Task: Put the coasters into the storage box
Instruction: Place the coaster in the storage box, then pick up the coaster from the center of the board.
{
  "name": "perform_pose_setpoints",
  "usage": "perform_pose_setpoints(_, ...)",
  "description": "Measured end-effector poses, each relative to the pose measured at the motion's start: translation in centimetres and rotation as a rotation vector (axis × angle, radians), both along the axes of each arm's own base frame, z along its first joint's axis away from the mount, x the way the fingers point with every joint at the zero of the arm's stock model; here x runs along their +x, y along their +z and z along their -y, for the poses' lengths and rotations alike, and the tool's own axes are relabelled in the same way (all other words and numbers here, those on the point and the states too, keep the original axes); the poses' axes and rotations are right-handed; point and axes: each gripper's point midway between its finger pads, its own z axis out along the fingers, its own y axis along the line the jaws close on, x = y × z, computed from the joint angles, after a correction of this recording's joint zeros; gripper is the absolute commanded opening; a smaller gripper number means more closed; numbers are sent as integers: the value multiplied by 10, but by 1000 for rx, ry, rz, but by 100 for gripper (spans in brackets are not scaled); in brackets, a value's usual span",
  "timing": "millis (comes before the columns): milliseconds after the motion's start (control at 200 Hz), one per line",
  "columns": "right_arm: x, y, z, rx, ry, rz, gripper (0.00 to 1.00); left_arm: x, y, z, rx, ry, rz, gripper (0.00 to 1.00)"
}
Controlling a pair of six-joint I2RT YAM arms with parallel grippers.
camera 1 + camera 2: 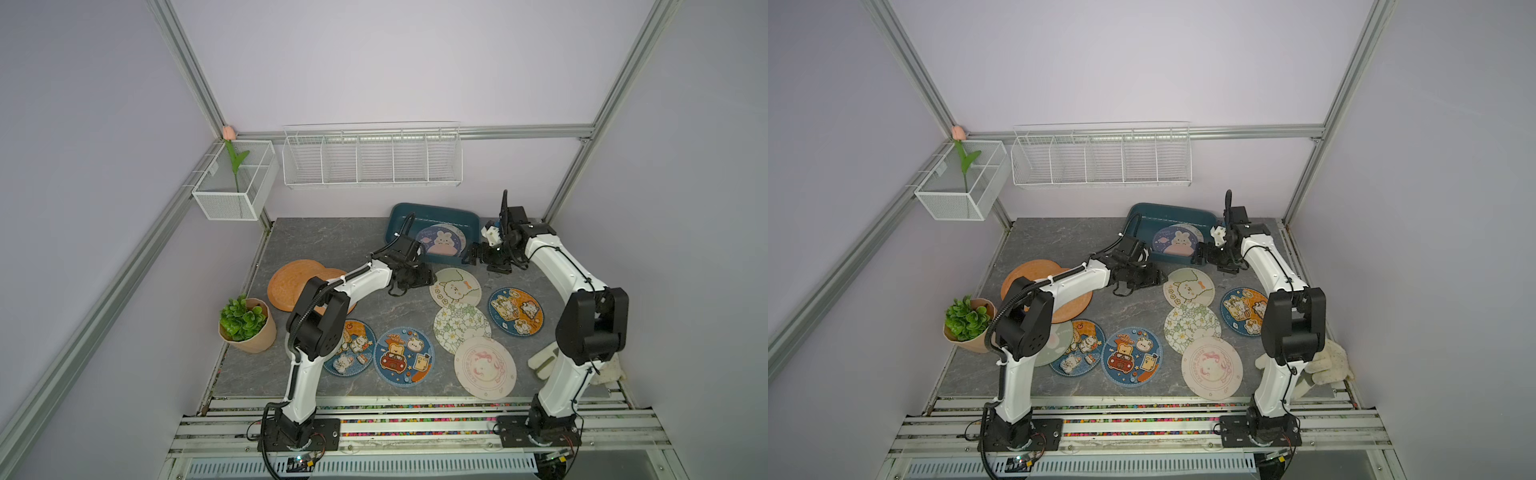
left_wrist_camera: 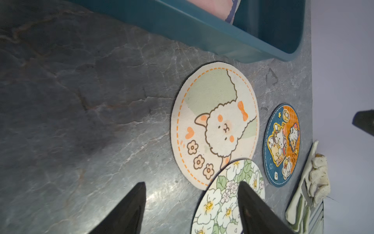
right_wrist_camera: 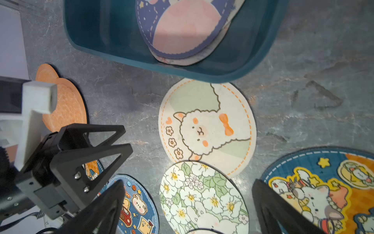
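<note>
The teal storage box [image 1: 432, 210] stands at the back of the table and holds a bunny coaster [image 1: 441, 240] on top of another. Just in front of it lies an alpaca coaster [image 1: 455, 287], with a floral coaster [image 1: 461, 326] overlapping its near edge. Several more coasters lie nearer the front, and two orange ones [image 1: 291, 286] sit to the left. My left gripper [image 1: 424, 276] hovers open and empty beside the alpaca coaster [image 2: 214, 125]. In its wrist view one finger [image 2: 251, 202] is over the floral coaster. My right gripper [image 1: 478, 257] is wide open and empty by the box's front right corner.
A potted plant [image 1: 247, 326] stands at the left edge. White gloves [image 1: 1325, 365] lie at the right front, behind the right arm. Two white wire baskets [image 1: 372, 160] hang on the walls above the table. The two grippers are close together in front of the box.
</note>
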Motion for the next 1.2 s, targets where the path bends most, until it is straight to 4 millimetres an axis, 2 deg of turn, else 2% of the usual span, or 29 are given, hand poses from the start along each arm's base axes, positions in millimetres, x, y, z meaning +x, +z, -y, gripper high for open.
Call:
perform_pose_setpoints(115, -15, -13, 10, -4, -4, -38, 95, 3, -7, 9, 6, 0, -8, 67)
perform_pose_setpoints(310, -27, -39, 17, -18, 5, -103, 92, 3, -27, 9, 44, 9, -34, 63)
perform_pose_setpoints(515, -25, -67, 18, -32, 8, -153, 89, 1, -42, 13, 69, 2, -52, 60)
perform_pose_setpoints(650, -22, -83, 19, -45, 4, -175, 88, 2, -41, 16, 71, 1, -49, 58)
perform_pose_setpoints(885, -18, -98, 20, -53, -5, -190, 86, 12, -39, 24, 76, 1, -36, 55)
perform_pose_setpoints(1050, -19, -111, 21, -61, -9, -216, 85, 9, -49, 22, 100, -2, -57, 53)
perform_pose_setpoints(1200, -18, -112, 21, -60, -9, -215, 84, 7, -48, 23, 106, -5, -63, 51)
